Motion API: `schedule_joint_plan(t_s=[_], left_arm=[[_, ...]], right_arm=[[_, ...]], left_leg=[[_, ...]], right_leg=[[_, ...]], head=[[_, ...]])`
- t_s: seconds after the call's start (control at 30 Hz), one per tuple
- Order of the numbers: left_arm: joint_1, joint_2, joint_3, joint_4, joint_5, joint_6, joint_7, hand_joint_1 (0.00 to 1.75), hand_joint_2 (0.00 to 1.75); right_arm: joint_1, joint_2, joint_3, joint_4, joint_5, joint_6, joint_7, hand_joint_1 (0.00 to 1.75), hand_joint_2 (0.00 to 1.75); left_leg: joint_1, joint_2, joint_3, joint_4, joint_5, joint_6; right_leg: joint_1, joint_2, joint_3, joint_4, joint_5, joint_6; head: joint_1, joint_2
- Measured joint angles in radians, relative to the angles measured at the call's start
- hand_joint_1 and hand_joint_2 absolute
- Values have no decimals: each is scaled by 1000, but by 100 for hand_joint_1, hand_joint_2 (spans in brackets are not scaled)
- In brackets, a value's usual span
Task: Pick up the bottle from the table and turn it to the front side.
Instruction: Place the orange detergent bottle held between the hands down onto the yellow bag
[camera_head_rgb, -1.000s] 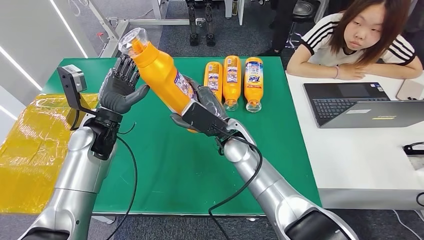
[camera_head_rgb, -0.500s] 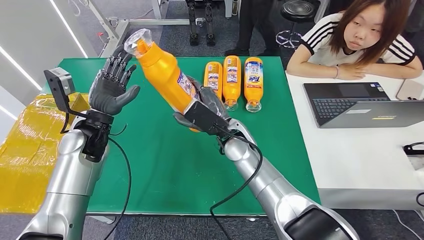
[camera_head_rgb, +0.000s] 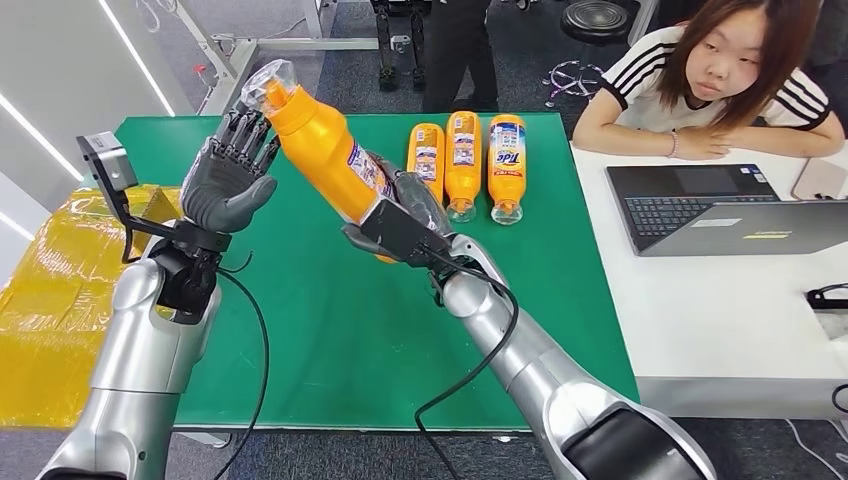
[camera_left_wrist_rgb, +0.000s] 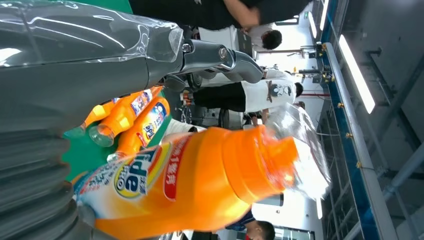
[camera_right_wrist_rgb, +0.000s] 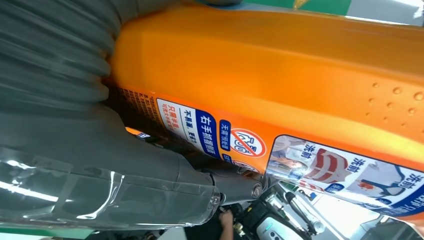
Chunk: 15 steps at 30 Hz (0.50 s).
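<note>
Bottle (camera_head_rgb: 325, 160) is off the surface (camera_head_rgb: 330, 320), held up at a slant over the green top, capped end with its clear wrap highest and leaning toward my left side. My right hand (camera_head_rgb: 405, 215) is clamped round the lower body near the base. From the right wrist view, the fine-print panel sits against my fingers (camera_right_wrist_rgb: 150, 165); from the left wrist view, the big logo side faces my left palm. So the front is not yet toward me, as I judge it

To do this step well: I'd bring the left hand in on the upper body just under the neck, get a firm wrap before the right lets go at all, then roll the bottle about its long axis. Plastic looks slick though there are raised dots on it in the right wrist view, so I'd keep one full grip on at every point of the regrasp. Keep it over the surface in case it slips

Left hand (camera_head_rgb: 228, 178): raised, palm toward the bottle, fingers apart and holding nothing, just beside the shoulder of the bottle; touching or not, I cannot tell. Left forearm stands nearly upright. Right forearm reaches forward and up from low right

Three other bottles (camera_head_rgb: 465, 160) lie side by side at the far edge. A person (camera_head_rgb: 720, 70) sits at the white desk (camera_head_rgb: 720, 330) with a laptop (camera_head_rgb: 730, 215)
</note>
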Motion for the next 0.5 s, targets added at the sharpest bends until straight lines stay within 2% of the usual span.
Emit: schedule_joint_plan(t_s=[0.5], left_arm=[[-12,-6,-57,-25,-2,13,12,0,175]], right_arm=[[-21,20,6,33,12,-13,5,175,175]], left_leg=[[0,0,0,0,0,0]], right_leg=[[0,0,0,0,0,0]], head=[[0,0]])
